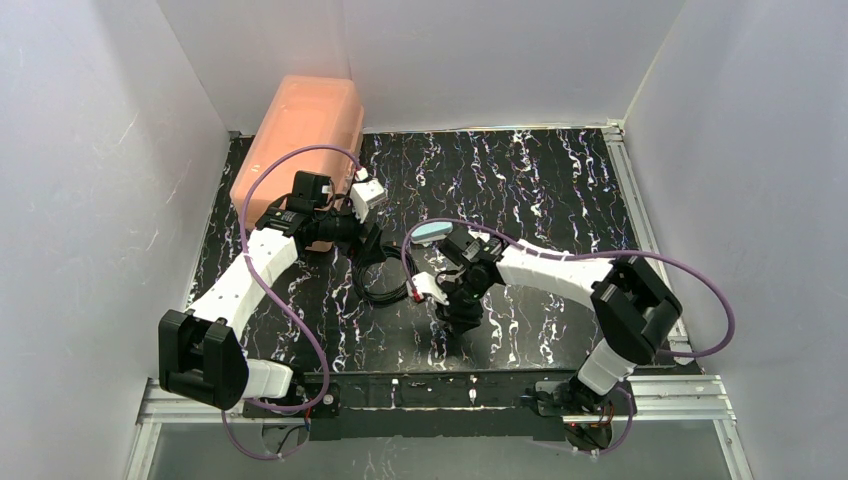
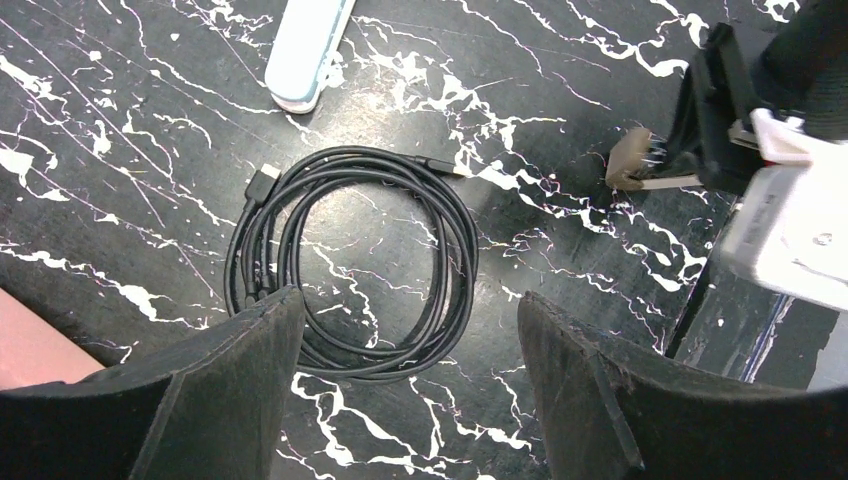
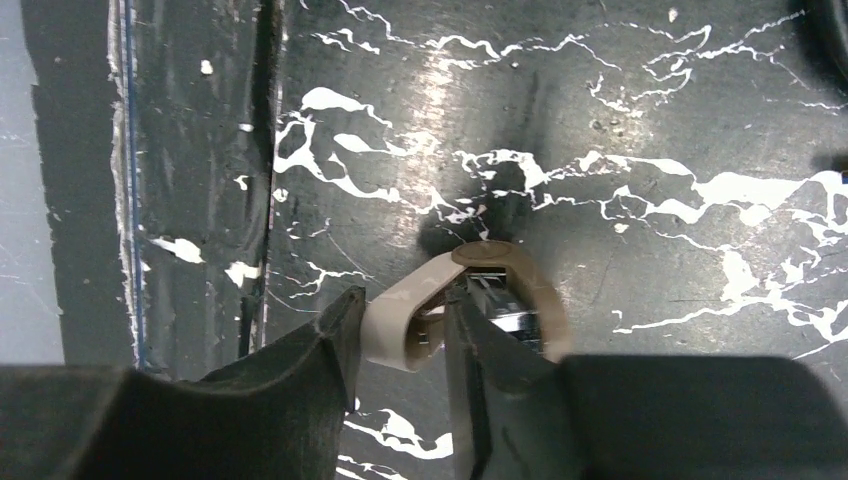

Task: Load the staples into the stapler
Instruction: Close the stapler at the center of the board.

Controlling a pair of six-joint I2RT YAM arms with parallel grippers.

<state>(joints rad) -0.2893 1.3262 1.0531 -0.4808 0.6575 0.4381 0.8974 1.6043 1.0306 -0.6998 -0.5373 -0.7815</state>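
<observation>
**At mid-table, right jaws straddle the staple remover**

Down on the black marbled table (image 1: 560,180), the right gripper (image 3: 402,305) is pointed at the surface with its jaws partly open around a tan plastic staple remover. The remover's two rigid arms spread from a round hinge, one side between the two fingers. Between the arms there's a glint, the tool's own metal jaws, tucked against the inner face of one finger. Whether the remover touches the table or hangs just over it, I cannot tell from these angles.

Over to the left gripper (image 2: 410,298): jaws spread wide, nothing between them, hovering above a coiled black cable (image 2: 465,250) that lies flat on the table.

The stapler (image 2: 308,45), light blue with rounded ends, lies on the table just past the far side of that coil, apart from both grippers. From above it sits just behind the right arm's wrist, partly covered by it.

From the left wrist view the right gripper shows at the right edge, the tan remover poking out of its fingertips, well apart from the stapler.

A salmon-pink box (image 1: 300,140) stands at the far left corner of the table, behind the left arm.
</observation>
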